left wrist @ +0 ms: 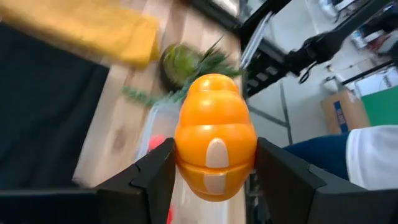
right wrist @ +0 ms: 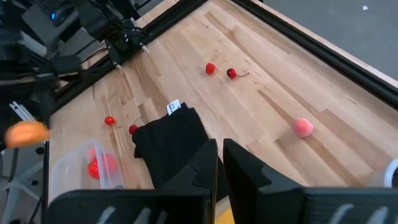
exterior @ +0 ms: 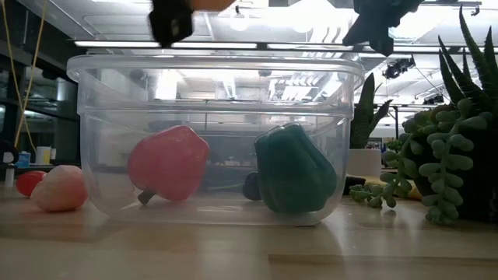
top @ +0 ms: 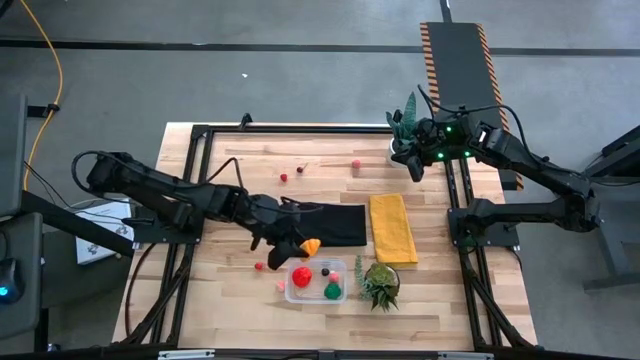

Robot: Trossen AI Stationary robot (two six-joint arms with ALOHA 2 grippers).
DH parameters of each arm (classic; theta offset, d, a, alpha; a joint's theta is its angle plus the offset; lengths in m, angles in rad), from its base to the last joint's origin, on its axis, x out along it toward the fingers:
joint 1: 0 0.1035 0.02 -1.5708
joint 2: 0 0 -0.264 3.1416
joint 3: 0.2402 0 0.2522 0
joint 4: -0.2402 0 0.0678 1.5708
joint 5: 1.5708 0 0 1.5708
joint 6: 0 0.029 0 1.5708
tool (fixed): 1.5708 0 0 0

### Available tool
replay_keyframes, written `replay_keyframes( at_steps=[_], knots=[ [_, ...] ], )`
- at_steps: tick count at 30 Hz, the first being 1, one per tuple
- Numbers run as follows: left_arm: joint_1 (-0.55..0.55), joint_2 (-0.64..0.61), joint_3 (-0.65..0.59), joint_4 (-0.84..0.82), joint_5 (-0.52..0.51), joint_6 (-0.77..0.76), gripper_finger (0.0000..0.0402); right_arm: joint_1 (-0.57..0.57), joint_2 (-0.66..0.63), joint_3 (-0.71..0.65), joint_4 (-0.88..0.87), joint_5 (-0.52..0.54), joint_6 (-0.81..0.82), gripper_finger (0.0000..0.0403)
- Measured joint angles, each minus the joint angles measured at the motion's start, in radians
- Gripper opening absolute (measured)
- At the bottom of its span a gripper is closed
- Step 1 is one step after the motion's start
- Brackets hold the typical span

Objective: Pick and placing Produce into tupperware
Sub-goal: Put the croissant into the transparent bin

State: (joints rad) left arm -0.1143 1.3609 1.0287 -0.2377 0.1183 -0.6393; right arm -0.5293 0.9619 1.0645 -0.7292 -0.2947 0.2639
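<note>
1. While the left hand (top: 300, 247) hovers well above the tub (top: 316, 281), its fingers (left wrist: 152, 180) are clamped on the orange piece (left wrist: 215, 144), one on each side.
2. From above, the orange piece (top: 311, 245) sits over the tub's far rim, near the front edge of the black cloth (top: 325, 224).
3. Inside the tub lie a red piece (top: 301, 276), a green piece (top: 333, 290) and a small dark berry (top: 325, 271); the level view shows the red piece (exterior: 167, 164) and green piece (exterior: 294, 169) resting on the tub floor, the red one to the left.
4. Just outside the tub, on its left in the level view, a pink berry (exterior: 57, 188) and a small red one (exterior: 28, 183) lie on the bench (top: 240, 180).
5. More loose produce lies toward the far side of the bench: two small red berries (top: 284, 177) close together and a pink one (top: 355, 165) farther right.
6. A yellow cloth (top: 392, 228) lies right of the black one, and a potted plant (top: 380, 284) stands just right of the tub.
7. Raised at the far right corner beside another plant (top: 403, 122), the right hand (top: 416, 165) holds nothing, its fingers (right wrist: 239, 163) nearly touching.
</note>
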Motion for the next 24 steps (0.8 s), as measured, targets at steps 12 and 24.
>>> replay_keyframes(
  at_steps=[12, 24],
  knots=[
    [0.003, 0.228, 0.416, -0.427, -0.007, 0.163, 0.0191, 0.0, 0.0, 0.0, -0.069, -0.007, -0.04, 0.0016],
    [0.002, 0.397, 0.548, -0.572, 0.063, 0.213, 0.0191, 0.008, -0.003, 0.0, -0.1, -0.009, -0.081, 0.0016]
  ],
)
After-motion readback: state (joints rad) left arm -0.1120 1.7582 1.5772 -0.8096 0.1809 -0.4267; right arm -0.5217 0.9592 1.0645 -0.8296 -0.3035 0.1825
